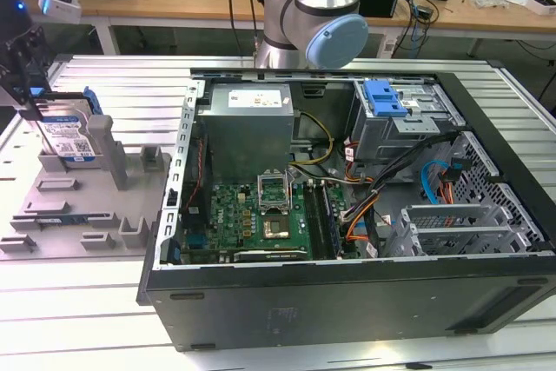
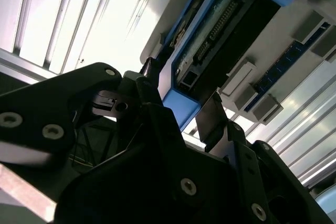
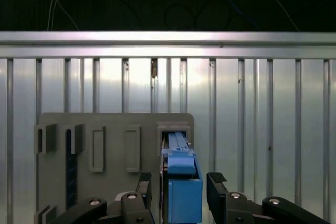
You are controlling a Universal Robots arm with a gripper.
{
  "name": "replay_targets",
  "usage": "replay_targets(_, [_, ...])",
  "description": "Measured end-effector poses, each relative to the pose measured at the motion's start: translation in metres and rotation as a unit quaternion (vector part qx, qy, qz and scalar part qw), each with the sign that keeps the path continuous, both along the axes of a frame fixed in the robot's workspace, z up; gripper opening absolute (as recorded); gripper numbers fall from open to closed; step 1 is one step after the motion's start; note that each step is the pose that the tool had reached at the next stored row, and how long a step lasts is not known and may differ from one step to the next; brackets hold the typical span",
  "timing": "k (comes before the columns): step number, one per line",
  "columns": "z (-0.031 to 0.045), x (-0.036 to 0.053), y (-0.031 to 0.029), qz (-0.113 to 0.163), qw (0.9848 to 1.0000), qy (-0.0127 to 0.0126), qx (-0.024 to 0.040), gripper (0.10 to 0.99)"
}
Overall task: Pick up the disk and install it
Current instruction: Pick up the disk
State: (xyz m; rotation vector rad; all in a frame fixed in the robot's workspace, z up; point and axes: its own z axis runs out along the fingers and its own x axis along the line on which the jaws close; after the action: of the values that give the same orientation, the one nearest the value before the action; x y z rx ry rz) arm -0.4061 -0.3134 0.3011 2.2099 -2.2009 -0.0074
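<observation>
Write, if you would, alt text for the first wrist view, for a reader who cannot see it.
The open claw straddles the disk, which stands on edge in a slot of a grey fixture plate, a gap showing on each side. The plate lies on a ribbed metal table.

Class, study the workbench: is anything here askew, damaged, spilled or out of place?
Nothing stands out. The disk stands upright in its grey holder. The open gripper straddles it squarely. The open computer case lies flat, with its cables inside.
</observation>
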Motion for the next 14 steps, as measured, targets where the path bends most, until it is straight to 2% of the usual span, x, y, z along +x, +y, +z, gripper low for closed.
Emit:
replay_targets(8, [-0.003,-0.0008,0.0,0.0,1.0,-0.0001,0.0001,0.541])
replay_targets(10, [-0.0031,-0.0014,0.0,0.0,1.0,-0.0001,0.0,0.525])
replay_targets(11, [-0.0031,-0.0019,0.0,0.0,1.0,0.0,0.0,0.455])
replay_targets(14, [-0.0032,-0.0023,0.0,0.0,1.0,-0.0001,0.0,0.455])
